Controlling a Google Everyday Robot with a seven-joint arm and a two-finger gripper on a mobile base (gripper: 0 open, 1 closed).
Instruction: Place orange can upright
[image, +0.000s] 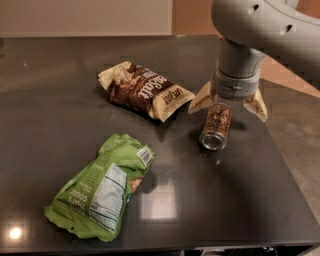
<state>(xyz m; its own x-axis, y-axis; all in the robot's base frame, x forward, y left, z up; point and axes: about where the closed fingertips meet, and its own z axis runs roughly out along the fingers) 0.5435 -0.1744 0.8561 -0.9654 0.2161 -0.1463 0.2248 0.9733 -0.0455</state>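
The orange can (216, 126) lies on its side on the dark table (240, 200), right of centre, with its silver end facing the near edge. My gripper (228, 104) hangs over the can's far end, open. Its two tan fingers (201, 99) stand spread on either side of the can, one left and one right, not touching it.
A brown and cream snack bag (142, 90) lies just left of the can and the left finger. A green snack bag (102, 187) lies at the front left. The table's right edge runs close to the can, with floor beyond it.
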